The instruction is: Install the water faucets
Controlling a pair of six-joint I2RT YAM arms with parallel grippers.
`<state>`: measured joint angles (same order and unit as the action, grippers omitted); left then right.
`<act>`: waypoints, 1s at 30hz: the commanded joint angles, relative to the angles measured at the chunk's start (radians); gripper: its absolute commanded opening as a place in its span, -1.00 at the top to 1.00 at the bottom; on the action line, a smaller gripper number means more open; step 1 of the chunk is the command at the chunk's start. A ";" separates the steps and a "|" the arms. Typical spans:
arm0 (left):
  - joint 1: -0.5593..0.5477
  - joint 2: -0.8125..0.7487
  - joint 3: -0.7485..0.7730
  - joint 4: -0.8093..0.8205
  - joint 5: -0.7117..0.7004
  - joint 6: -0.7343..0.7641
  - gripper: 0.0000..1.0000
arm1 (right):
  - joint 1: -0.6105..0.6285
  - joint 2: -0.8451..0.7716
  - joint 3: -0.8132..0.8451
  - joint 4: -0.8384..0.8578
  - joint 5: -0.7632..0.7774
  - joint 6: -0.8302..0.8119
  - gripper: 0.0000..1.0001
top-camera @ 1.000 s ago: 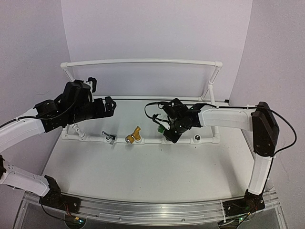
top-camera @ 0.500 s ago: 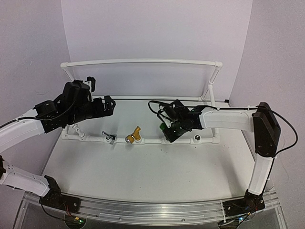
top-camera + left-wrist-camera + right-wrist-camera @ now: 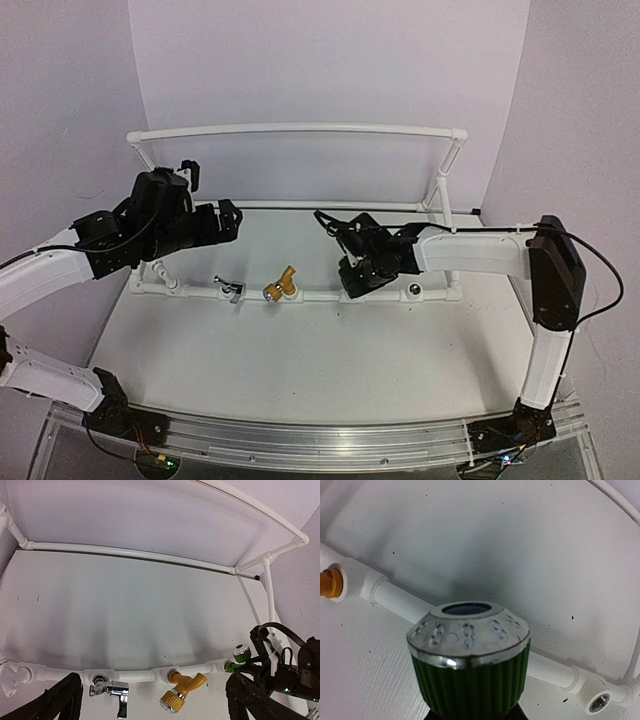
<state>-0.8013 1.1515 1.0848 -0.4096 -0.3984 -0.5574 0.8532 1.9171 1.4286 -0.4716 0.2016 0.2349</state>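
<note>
Three water faucets sit along the front pipe (image 3: 132, 676) of the white frame. The silver one (image 3: 110, 692) is at the left and the brass-yellow one (image 3: 182, 690) in the middle. The green one (image 3: 240, 655) is at the right, its threaded end at a socket. My right gripper (image 3: 350, 272) is shut on the green faucet (image 3: 470, 665), whose ribbed knob fills the right wrist view. My left gripper (image 3: 211, 196) hovers open above the frame's left part, holding nothing. Its dark fingers (image 3: 62, 702) show at the bottom corners of the left wrist view.
An unfilled metal-lined socket (image 3: 598, 702) sits on the front pipe right of the green faucet, also seen from above as the socket (image 3: 413, 291). The frame's arched rear rail (image 3: 300, 129) and right upright (image 3: 446, 175) stand behind. The right arm's cable (image 3: 330, 222) loops above its wrist.
My right wrist has turned and shifted slightly left at the green faucet, and its cable loop has swung. The left arm has not moved.
</note>
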 commanded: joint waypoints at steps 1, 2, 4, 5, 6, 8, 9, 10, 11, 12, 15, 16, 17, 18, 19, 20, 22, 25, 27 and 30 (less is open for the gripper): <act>0.002 -0.011 -0.007 0.034 -0.031 -0.019 -0.99 | 0.002 0.026 0.025 -0.163 0.039 0.123 1.00; 0.002 -0.012 -0.008 0.035 -0.032 -0.020 -0.99 | 0.002 0.030 0.034 -0.167 0.029 0.134 1.00; 0.002 -0.014 -0.009 0.035 -0.033 -0.022 -0.99 | 0.002 0.040 0.046 -0.178 -0.020 0.149 0.97; 0.002 -0.014 -0.010 0.035 -0.034 -0.023 -0.99 | 0.002 0.046 0.048 -0.178 -0.034 0.152 0.94; 0.002 -0.014 -0.011 0.035 -0.036 -0.024 -0.99 | 0.002 0.054 0.052 -0.181 -0.039 0.153 0.90; 0.002 -0.013 -0.012 0.036 -0.037 -0.023 -0.99 | 0.002 0.064 0.060 -0.186 -0.040 0.150 0.80; 0.002 -0.013 -0.012 0.036 -0.038 -0.023 -0.99 | 0.002 0.065 0.065 -0.188 -0.042 0.149 0.69; 0.002 -0.013 -0.012 0.037 -0.039 -0.023 -0.99 | 0.003 0.065 0.069 -0.189 -0.044 0.149 0.55; 0.002 -0.011 -0.013 0.037 -0.039 -0.022 -0.99 | 0.002 0.063 0.070 -0.189 -0.044 0.148 0.50; 0.002 -0.009 -0.012 0.037 -0.041 -0.020 -0.99 | 0.002 0.060 0.072 -0.189 -0.042 0.147 0.47; 0.002 -0.003 -0.008 0.042 -0.042 -0.016 -0.99 | 0.002 0.054 0.075 -0.190 -0.025 0.145 0.43; 0.002 0.001 -0.007 0.043 -0.041 -0.015 -0.99 | 0.003 0.053 0.075 -0.191 -0.021 0.144 0.43; 0.002 0.002 -0.005 0.044 -0.040 -0.016 -0.99 | 0.002 0.052 0.074 -0.191 -0.022 0.143 0.41; 0.002 0.004 -0.004 0.045 -0.039 -0.015 -0.99 | 0.001 0.051 0.075 -0.191 -0.024 0.142 0.41; 0.002 0.004 -0.005 0.045 -0.039 -0.015 -0.99 | 0.001 0.050 0.076 -0.191 -0.026 0.141 0.38; 0.002 0.005 -0.006 0.045 -0.039 -0.016 -0.99 | 0.000 0.048 0.077 -0.191 -0.028 0.140 0.34; 0.002 0.004 -0.006 0.043 -0.036 -0.017 -0.99 | 0.001 0.041 0.076 -0.189 -0.037 0.134 0.22; 0.002 0.002 -0.006 0.038 -0.034 -0.018 -0.99 | 0.001 0.022 0.079 -0.187 -0.052 0.114 0.09; 0.002 0.004 -0.001 0.033 -0.025 -0.014 -0.99 | 0.001 -0.001 0.078 -0.180 -0.067 0.096 -0.11; 0.001 0.020 0.021 0.010 -0.010 -0.012 -0.99 | 0.000 -0.046 0.070 -0.162 -0.098 0.060 -0.59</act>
<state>-0.8013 1.1534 1.0832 -0.4003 -0.4210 -0.5762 0.8532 1.9542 1.4918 -0.6411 0.1428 0.3401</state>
